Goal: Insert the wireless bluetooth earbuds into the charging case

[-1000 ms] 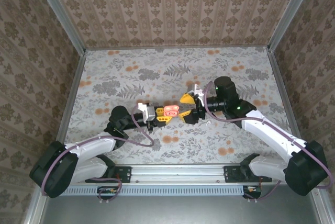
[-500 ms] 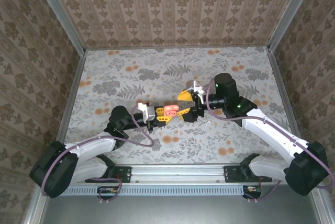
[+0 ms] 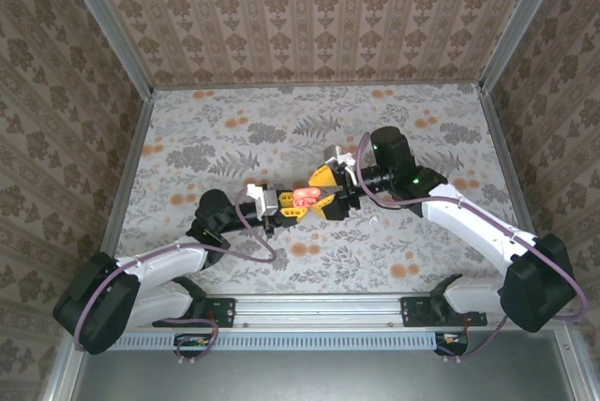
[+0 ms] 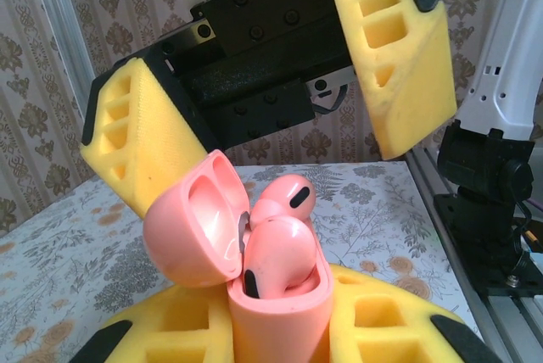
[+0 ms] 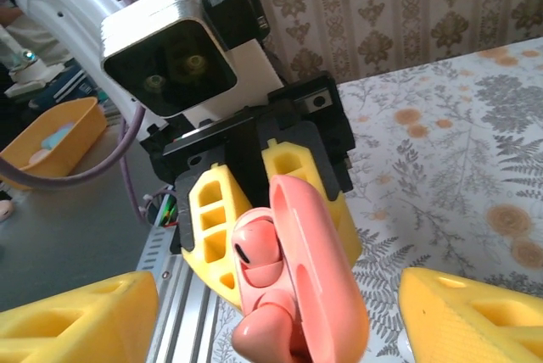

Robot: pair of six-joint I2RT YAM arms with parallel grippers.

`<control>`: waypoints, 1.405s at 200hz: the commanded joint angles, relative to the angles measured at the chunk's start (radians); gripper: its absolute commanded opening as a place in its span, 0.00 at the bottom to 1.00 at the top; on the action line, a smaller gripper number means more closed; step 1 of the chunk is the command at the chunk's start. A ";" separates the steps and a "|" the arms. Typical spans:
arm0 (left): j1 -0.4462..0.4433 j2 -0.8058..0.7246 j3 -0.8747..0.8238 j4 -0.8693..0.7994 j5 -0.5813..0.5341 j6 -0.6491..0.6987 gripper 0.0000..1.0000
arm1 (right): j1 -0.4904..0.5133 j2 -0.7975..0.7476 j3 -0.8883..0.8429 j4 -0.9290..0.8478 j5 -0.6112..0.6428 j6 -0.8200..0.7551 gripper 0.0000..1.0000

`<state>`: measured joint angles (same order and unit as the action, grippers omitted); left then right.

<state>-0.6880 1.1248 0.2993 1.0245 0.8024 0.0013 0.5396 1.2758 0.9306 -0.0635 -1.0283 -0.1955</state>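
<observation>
Left end effector (image 3: 292,204) is pinched on the lower body of the pink case (image 4: 280,304) and holds it up off the surface (image 3: 234,139). The lid (image 4: 188,227) is hinged open. No change there from a second ago.

Both pink earbuds (image 4: 280,261) are inside the case. The front one sits low in its well and the rear one stands a bit higher, so it probably isn't fully seated.

The change is in the right end effector (image 3: 326,187). A second ago it sits off to the case's right, and now it is up against the case with its opening slightly narrower. It is spread and holding nothing. Its yellow fingers (image 4: 399,66) straddle the case, one behind the lid and one past the far side. I can't tell if the lid-side finger touches.

Insertion looks nearly done. What's left is likely pushing the buds down or closing the lid.
</observation>
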 commanded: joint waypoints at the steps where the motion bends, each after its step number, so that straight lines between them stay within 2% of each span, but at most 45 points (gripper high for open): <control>1: -0.006 -0.019 0.023 0.014 -0.005 0.002 0.17 | 0.006 0.004 0.037 -0.068 -0.092 -0.066 0.73; 32: -0.005 -0.019 0.023 0.018 -0.012 -0.003 0.17 | 0.006 -0.013 0.037 -0.109 -0.122 -0.111 0.70; 100: -0.001 -0.020 0.017 0.028 -0.030 -0.018 0.17 | 0.003 -0.074 0.007 -0.150 -0.156 -0.157 0.57; 130: 0.001 -0.019 0.015 0.036 -0.025 -0.023 0.17 | -0.004 -0.107 -0.016 -0.138 -0.115 -0.160 0.57; 149: 0.001 -0.020 0.017 0.041 -0.018 -0.028 0.17 | -0.007 -0.140 -0.045 -0.090 -0.015 -0.157 0.60; 176: 0.001 -0.020 0.018 0.048 -0.011 -0.035 0.17 | -0.007 -0.175 -0.106 0.024 0.102 -0.169 0.61; 214: 0.002 -0.019 0.021 0.051 -0.006 -0.040 0.17 | 0.015 -0.175 -0.157 0.082 0.118 -0.292 0.55; 281: 0.001 -0.015 0.024 0.055 -0.002 -0.050 0.17 | 0.037 -0.127 -0.151 0.128 0.125 -0.309 0.50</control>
<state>-0.6922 1.1210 0.2993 1.0401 0.7891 -0.0299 0.5644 1.1286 0.7792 0.0227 -0.9031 -0.4717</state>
